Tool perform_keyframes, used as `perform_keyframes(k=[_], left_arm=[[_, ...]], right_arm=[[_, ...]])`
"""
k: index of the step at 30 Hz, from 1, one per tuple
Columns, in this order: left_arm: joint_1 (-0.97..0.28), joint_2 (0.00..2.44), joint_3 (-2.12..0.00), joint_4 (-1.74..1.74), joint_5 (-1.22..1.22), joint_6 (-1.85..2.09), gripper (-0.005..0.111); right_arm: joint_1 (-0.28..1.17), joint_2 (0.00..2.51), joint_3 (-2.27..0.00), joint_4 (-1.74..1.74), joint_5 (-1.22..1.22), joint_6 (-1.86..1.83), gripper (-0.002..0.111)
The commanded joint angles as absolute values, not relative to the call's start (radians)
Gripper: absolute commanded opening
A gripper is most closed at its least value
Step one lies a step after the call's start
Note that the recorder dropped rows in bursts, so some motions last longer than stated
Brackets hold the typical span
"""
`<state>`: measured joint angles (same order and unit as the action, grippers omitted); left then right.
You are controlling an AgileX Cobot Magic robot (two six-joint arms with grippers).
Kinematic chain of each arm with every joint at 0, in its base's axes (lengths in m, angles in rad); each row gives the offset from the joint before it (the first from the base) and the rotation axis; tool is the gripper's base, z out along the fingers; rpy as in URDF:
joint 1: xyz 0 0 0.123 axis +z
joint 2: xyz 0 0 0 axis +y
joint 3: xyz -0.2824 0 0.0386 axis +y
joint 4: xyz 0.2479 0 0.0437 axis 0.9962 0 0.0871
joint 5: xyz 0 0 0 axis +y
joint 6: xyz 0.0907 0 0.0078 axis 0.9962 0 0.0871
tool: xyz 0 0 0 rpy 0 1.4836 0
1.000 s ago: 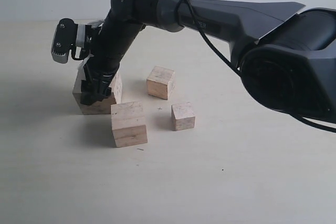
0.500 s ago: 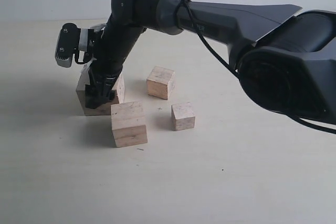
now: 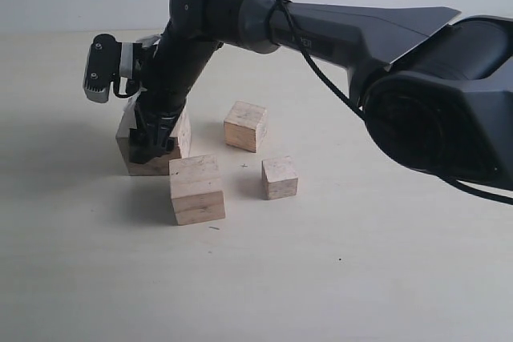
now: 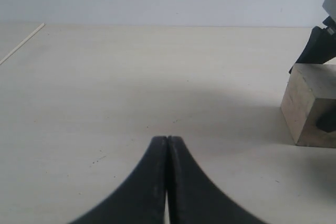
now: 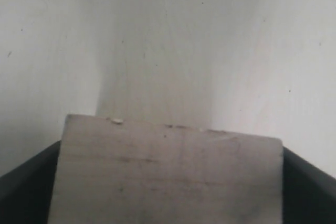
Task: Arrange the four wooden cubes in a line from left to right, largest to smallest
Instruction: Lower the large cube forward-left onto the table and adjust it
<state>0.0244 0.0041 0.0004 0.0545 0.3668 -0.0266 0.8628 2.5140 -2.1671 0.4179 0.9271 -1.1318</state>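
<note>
In the exterior view, over the last second the right gripper and the largest cube between its open fingers slid slightly toward 3 o'clock, then stopped; in the last half second nothing moved. I judge the grasp not yet closed, with the cube still to go to the row's left end and still resting on the table. The second cube sits just beside it at 5 o'clock and crowds any move that way. The third cube lies at 3 o'clock and the smallest cube at 4 o'clock, both clear of it. In the left wrist view the left gripper is pressed together and empty, with the largest cube at its 2 o'clock. The right wrist view shows dark fingers flanking the block.
</note>
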Motion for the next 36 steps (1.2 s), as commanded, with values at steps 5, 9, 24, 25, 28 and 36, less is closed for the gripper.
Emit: perform_keyframes(k=[5, 9, 24, 25, 28, 36], left_arm=[[0.027, 0.000, 0.000, 0.047, 0.359, -0.034, 0.000], [0.027, 0.000, 0.000, 0.047, 0.359, -0.034, 0.000], [0.027, 0.000, 0.000, 0.047, 0.359, -0.034, 0.000], [0.027, 0.000, 0.000, 0.047, 0.359, -0.034, 0.000], [0.027, 0.000, 0.000, 0.047, 0.359, -0.034, 0.000], [0.027, 0.000, 0.000, 0.047, 0.359, -0.034, 0.000]], right_arm=[[0.861, 2.502, -2.171, 0.466, 0.911, -1.182, 0.089], [0.861, 2.502, -2.171, 0.469, 0.911, -1.182, 0.089], [0.878, 2.494, -2.171, 0.470, 0.905, -1.186, 0.086], [0.878, 2.490, -2.171, 0.470, 0.888, -1.171, 0.086], [0.878, 2.489, -2.171, 0.470, 0.836, -1.137, 0.086], [0.878, 2.489, -2.171, 0.470, 0.860, -1.132, 0.086]])
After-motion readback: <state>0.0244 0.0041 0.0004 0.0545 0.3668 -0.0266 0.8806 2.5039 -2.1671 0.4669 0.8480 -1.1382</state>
